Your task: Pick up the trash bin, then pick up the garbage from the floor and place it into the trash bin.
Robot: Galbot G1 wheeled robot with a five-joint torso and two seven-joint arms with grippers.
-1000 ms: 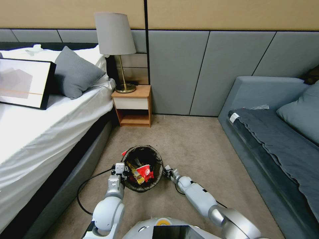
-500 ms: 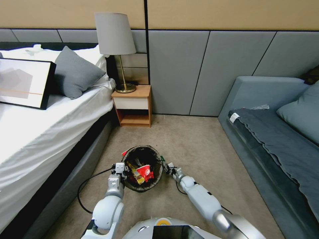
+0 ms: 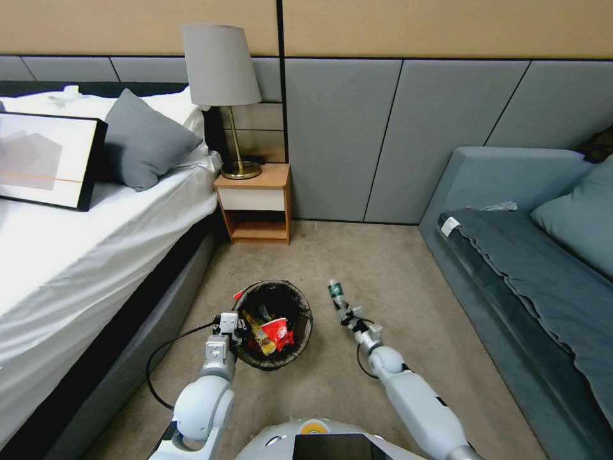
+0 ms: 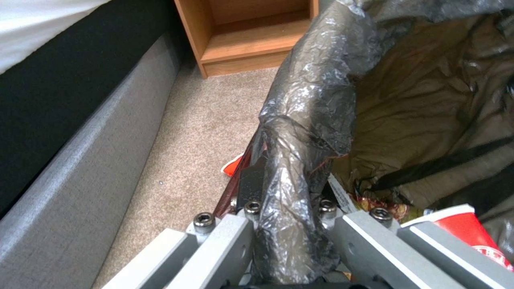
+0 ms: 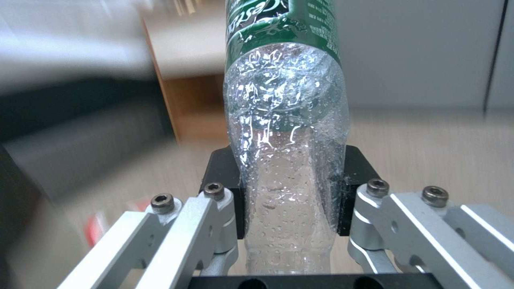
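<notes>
- The right gripper (image 5: 292, 192) was clamped on a clear bottle (image 5: 284, 120) with a green label, its black pads (image 5: 222, 192) pressed against the bottle's lower body, which looked slightly squeezed between them.
- In the head view, the right gripper (image 3: 347, 313) stood lifted off the carpet (image 3: 396, 281), with the bottle (image 3: 336, 292) pointing up and away, just to the right of the trash bin (image 3: 273, 367).
- A second ago this gripper sat low at the bin's right rim; half a second ago the green label first showed beside the rim. The arm has since swung outward and upward, carrying the bottle clear of the floor.
- Judgement: the pick-up of this piece succeeded; transfer over the bin's mouth remained to be done.
- The left gripper (image 4: 284, 241) was closed on the bin's left rim, pinching the dark bag (image 4: 305, 120) folded over it. Its position was unchanged over the second.
- The bin already held red and yellow wrappers (image 3: 271, 332) and a red cup (image 4: 474, 233).
- A red scrap (image 4: 233, 165) lay on the carpet just beside the bin, toward the bed (image 3: 96, 255).
- Risk noted: the thin bottle may slip or buckle under the grip.
</notes>
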